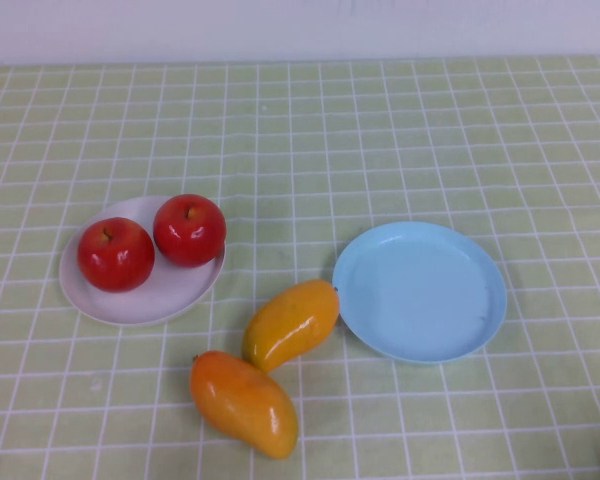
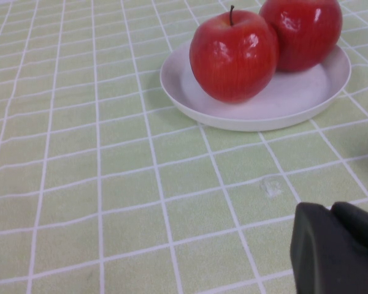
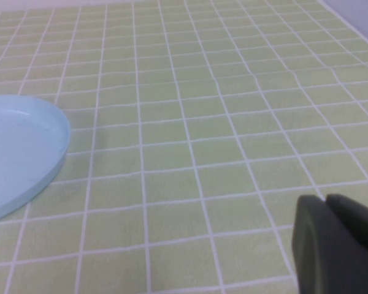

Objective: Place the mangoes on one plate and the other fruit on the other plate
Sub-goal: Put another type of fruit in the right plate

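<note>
High view shows the mangoes (image 1: 270, 370) lying on the cloth beside the light blue plate (image 1: 420, 291), both apples (image 1: 152, 243) on the white plate (image 1: 140, 262); left gripper (image 2: 337, 248) and right gripper (image 3: 336, 242) hang low near the table, fingers pressed together

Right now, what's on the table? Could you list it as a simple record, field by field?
white plate: holds both red apples
light blue plate: nothing on it
mangoes: on the cloth, between the plates
left gripper: low over the cloth near the white plate, holding nothing
right gripper: over bare cloth beside the blue plate, holding nothing
sorting: apples done, mangoes not yet
</note>
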